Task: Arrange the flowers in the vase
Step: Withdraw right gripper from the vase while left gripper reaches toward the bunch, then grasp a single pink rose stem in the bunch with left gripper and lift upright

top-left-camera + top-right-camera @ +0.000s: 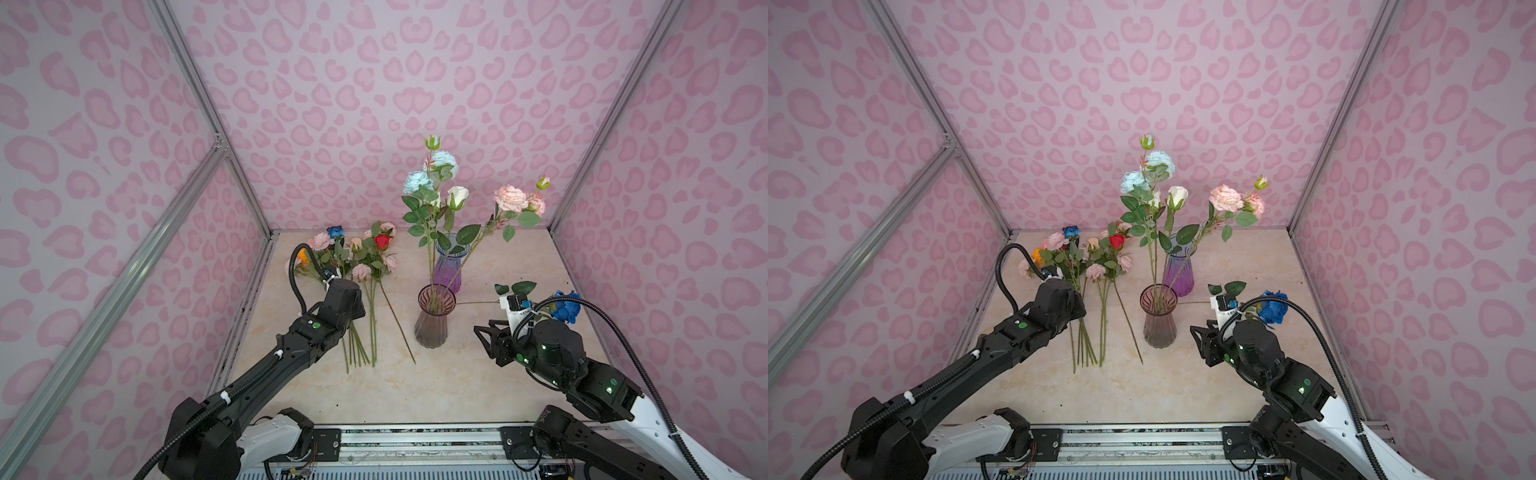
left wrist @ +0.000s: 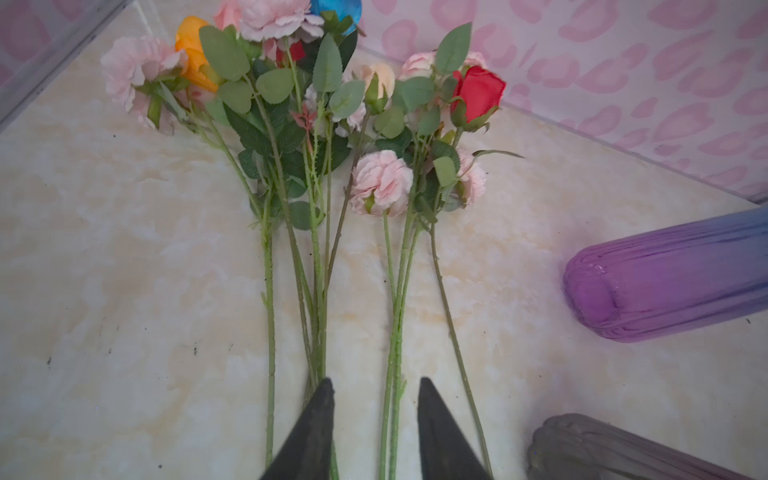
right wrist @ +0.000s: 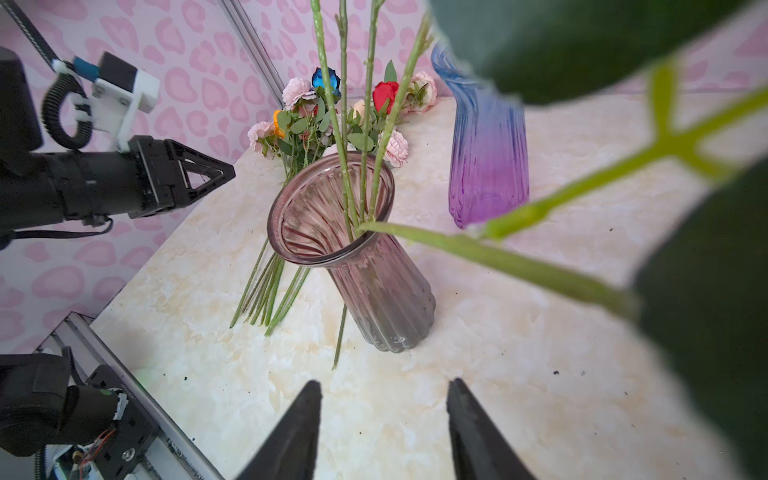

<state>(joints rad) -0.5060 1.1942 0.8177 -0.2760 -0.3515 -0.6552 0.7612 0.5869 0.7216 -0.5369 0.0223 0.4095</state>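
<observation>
- The left gripper [image 2: 375, 380] hangs low over the loose flowers [image 1: 361, 272], which lie on the marble-look surface [image 1: 478, 374] with heads toward the back wall and stems toward the front.
- Its fingers [image 2: 316, 428] stand apart. In the left wrist view two thin green stems [image 2: 395, 353] run between them, with a gap on each side, so nothing is clamped.
- The loose heads include pink peonies, an orange rose [image 2: 191, 58], a red rose [image 2: 478, 93], a peach bud and a dark blue one at the far end.
- A smoky pink vase [image 1: 434, 328] stands upright near the middle. It holds four stems bearing pale blue blooms [image 1: 417, 181], a white rose [image 1: 457, 196] and a pink peony [image 1: 510, 198].
- A purple vase [image 1: 449, 270] stands just behind it.
- The right gripper [image 3: 384, 381] points toward the smoky pink vase with its fingers [image 3: 291, 436] apart and empty.
- A dark blue rose [image 1: 567, 306] lies level beside the right wrist, its stem end [image 3: 365, 226] touching the smoky pink vase's rim. What carries it I cannot tell.
</observation>
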